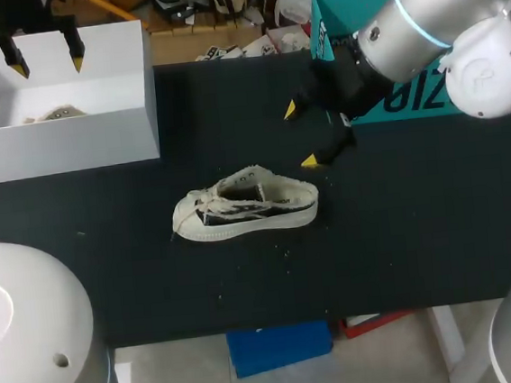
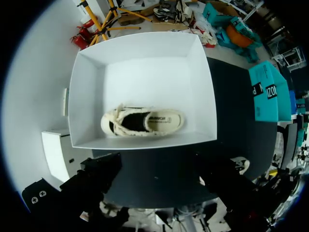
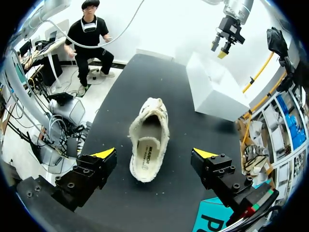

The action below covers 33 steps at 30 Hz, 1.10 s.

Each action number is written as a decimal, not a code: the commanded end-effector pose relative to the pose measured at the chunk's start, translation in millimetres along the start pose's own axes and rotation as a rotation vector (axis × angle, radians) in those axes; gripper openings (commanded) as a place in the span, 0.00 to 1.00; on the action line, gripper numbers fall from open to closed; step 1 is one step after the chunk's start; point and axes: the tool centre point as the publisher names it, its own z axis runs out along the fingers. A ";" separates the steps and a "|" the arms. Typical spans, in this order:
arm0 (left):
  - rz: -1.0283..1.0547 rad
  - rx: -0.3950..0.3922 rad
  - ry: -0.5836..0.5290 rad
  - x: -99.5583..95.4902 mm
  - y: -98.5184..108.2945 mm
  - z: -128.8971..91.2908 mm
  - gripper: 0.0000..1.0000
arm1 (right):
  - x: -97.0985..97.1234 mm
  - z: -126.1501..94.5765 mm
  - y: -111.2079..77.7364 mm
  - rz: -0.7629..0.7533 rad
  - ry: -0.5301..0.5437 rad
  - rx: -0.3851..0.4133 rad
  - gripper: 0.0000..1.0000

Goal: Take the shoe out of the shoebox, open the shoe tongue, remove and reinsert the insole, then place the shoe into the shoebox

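Directly ahead of right gripper, fingers spread, empty: shoe, heel nearest, long axis running away; left gripper, open, over shoebox.

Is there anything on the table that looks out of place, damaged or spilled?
Nothing is knocked over: the shoe stands upright on its sole on the black table. Two small oddities: pale specks lie scattered on the table near it, and its collar edge looks frayed.
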 end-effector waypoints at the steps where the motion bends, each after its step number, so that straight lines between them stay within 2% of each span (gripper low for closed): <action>1: -0.001 -0.001 -0.001 0.0 0.2 -0.4 1.00 | 2.5 0.4 -3.4 0.011 0.010 -0.004 1.00; 7: -0.001 -0.001 -0.001 0.0 0.2 -0.4 1.00 | 6.2 -5.5 -18.2 0.027 -0.008 -0.031 1.00; 12: -0.001 -0.001 -0.001 0.0 0.2 -0.4 1.00 | 5.9 5.0 -25.8 0.045 -0.024 -0.055 1.00; 24: -0.001 -0.001 -0.001 0.0 0.2 -0.4 1.00 | 18.2 63.7 -44.9 0.121 -0.013 -0.192 1.00; 33: -0.001 -0.001 -0.001 0.0 0.2 -0.4 1.00 | 24.6 90.4 -48.8 0.137 0.018 -0.253 1.00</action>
